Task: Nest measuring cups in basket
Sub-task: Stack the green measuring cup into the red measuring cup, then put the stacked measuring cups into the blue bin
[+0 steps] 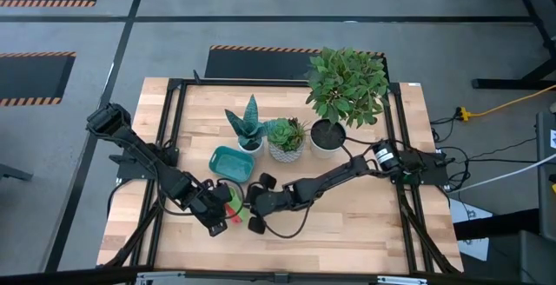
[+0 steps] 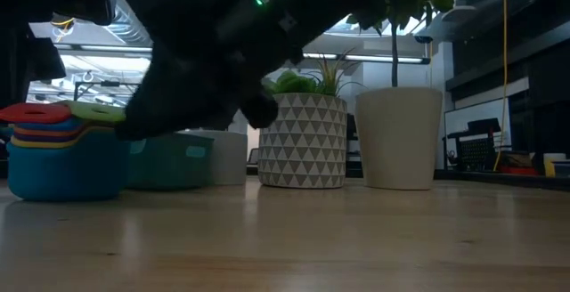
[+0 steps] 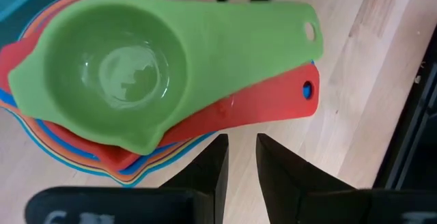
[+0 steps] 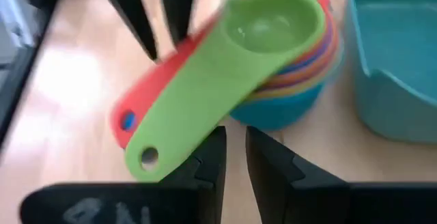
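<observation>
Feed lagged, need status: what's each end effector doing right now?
Left end effector: nearly closed, empty, beside the measuring cups.
Right end effector: nearly closed, empty, on the stack's other side.

The nested cups (image 1: 233,200) sit hemmed between both claws; the basket (image 1: 231,164) and pots (image 1: 287,150) crowd beyond, bare worktop (image 1: 347,224) behind.

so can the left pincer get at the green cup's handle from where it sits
Probably yes. The left pincer sits just beside the nested stack on the table, its narrow gap facing the green cup, whose handle sticks out on top with nothing over it. The right pincer crowds the opposite side.
</observation>
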### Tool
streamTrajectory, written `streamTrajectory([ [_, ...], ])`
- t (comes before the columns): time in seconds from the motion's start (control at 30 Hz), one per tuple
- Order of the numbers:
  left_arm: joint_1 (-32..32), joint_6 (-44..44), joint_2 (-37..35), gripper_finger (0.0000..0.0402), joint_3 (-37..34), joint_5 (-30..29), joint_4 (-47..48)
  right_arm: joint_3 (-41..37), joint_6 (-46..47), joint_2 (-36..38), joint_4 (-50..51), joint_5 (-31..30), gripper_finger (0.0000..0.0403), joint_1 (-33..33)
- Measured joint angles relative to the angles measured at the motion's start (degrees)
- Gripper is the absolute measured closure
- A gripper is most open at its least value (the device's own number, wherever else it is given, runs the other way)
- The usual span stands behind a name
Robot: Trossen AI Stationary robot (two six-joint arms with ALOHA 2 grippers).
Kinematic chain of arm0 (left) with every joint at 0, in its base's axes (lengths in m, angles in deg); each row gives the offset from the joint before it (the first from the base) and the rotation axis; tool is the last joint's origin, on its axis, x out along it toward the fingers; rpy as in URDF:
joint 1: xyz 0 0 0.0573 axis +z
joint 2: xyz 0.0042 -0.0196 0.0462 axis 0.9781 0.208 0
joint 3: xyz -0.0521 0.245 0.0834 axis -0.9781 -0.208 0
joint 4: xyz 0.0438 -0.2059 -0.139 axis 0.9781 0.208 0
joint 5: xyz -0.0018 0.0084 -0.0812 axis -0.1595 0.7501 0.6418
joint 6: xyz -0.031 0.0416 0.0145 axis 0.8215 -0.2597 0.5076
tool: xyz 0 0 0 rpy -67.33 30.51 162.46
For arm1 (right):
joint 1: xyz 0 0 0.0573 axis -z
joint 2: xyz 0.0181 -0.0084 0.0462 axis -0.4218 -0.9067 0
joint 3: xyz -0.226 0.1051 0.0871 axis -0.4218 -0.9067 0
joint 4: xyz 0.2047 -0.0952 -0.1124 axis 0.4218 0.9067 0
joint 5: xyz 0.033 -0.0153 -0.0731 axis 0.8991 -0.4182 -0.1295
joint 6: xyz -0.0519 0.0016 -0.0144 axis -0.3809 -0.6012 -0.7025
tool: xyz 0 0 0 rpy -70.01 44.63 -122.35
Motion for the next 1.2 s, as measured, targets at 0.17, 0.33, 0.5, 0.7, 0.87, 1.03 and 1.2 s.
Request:
streamTrajectory([
  [0.17,0.15,0.01,0.00,0.0333,0.00,-0.25,-0.04,0.09,-2.98,-0.02,-4.77,1.11,0.0341,-0.33],
  [0.33,0.15,0.04,0.00,0.0333,0.00,0.05,-0.09,0.09,-3.36,-0.02,-4.47,1.14,0.0341,-0.38],
  [0.5,-0.52,0.05,-1.09,0.0333,0.00,2.05,-0.09,0.07,-6.94,0.64,-2.58,1.09,0.0341,-0.42],
  [0.7,-2.66,1.50,-7.13,0.0333,0.02,4.40,0.11,0.07,-10.56,4.36,4.46,-1.69,0.0341,-0.42],
  [0.87,-5.02,3.06,-14.03,0.0333,0.02,4.55,0.79,0.05,-12.33,6.87,10.48,-5.19,0.0341,-0.42],
  [1.03,-9.85,6.58,-18.63,0.0333,0.04,1.65,1.39,0.06,-12.21,8.42,15.31,-5.55,0.0341,-0.37],
  [1.2,-16.22,19.10,-17.71,0.0333,0.04,-2.18,0.49,0.07,-12.41,9.31,16.15,-7.26,0.0341,-0.39],
])
